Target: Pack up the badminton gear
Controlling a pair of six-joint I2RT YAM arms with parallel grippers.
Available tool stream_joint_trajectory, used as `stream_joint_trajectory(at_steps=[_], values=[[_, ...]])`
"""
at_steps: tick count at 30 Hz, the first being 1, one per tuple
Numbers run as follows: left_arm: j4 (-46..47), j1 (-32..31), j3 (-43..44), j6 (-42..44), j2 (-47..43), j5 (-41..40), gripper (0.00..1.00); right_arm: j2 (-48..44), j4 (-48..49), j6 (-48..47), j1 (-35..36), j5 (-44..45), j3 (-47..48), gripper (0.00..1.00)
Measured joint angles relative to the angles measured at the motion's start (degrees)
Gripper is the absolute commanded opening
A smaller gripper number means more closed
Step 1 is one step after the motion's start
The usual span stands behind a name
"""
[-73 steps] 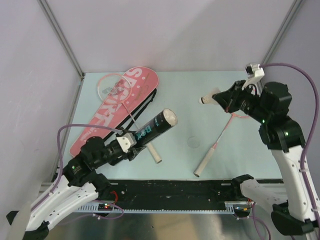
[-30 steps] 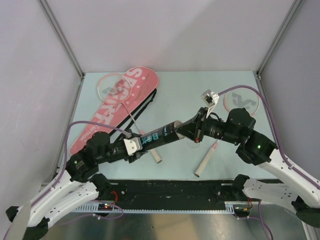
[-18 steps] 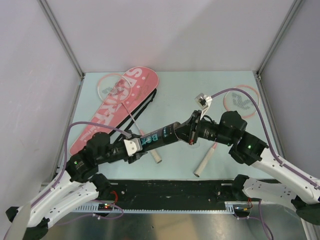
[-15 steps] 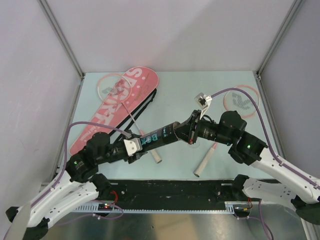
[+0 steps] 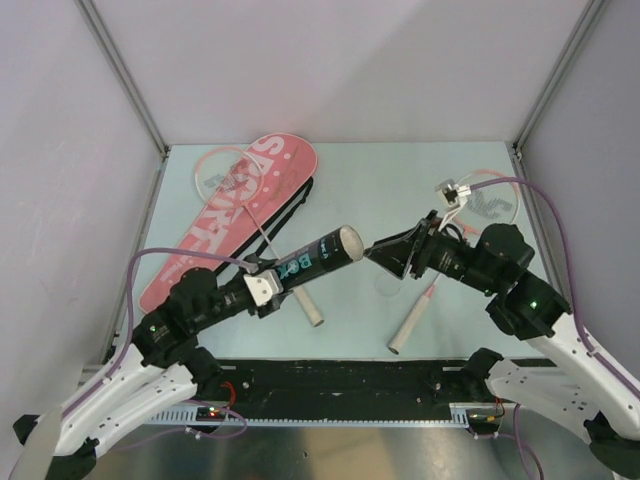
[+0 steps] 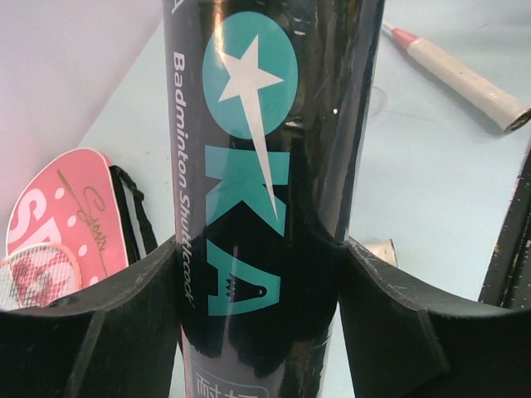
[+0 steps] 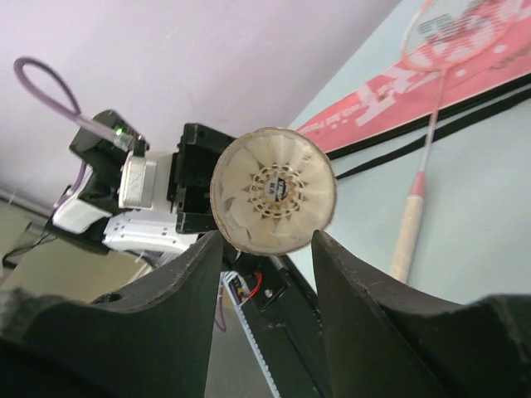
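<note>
My left gripper [image 5: 283, 279] [image 6: 261, 249] is shut on the black tube [image 5: 318, 258] [image 6: 265, 166] and holds it slanting up to the right. A white feather shuttlecock [image 7: 274, 191] fills the tube's mouth [image 5: 350, 240]. My right gripper [image 5: 378, 255] [image 7: 267, 240] stands open just right of that mouth, with nothing between its fingers. One pink-framed racket [image 5: 225, 172] lies across the pink racket case [image 5: 225, 215] [image 6: 66, 207] at the back left. A second racket [image 5: 485, 205] lies on the right, its white handle [image 5: 410, 325] pointing toward the near edge.
A faint clear round disc [image 5: 385, 285] lies on the pale blue table [image 5: 380, 180] under my right gripper. Grey walls close in the back and both sides. A black rail [image 5: 340, 380] runs along the near edge.
My right gripper, shut and pressed against the tube's mouth a second ago, has opened and drawn back to the right. The left arm has tilted the tube a little higher.
</note>
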Motion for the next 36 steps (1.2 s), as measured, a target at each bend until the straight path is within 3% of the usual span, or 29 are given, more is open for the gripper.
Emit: stream_joint_trajectory(at_steps=[8, 16, 25, 36], values=[[0.22, 0.0, -0.98, -0.46, -1.7, -5.07, 0.0, -0.87, -10.21, -0.07, -3.8, 13.4, 0.59, 0.49], [0.46, 0.0, -0.98, -1.05, -2.95, -6.4, 0.0, 9.07, -16.59, 0.39, -7.17, 30.29, -7.34, 0.44], [0.55, -0.04, -0.98, -1.18, -3.56, -4.85, 0.0, 27.3, -14.6, 0.42, -8.94, 33.77, -12.07, 0.39], [0.57, -0.04, -0.98, -1.6, -3.69, -3.52, 0.0, 38.21, -8.87, 0.9, -9.9, 33.24, -12.07, 0.35]])
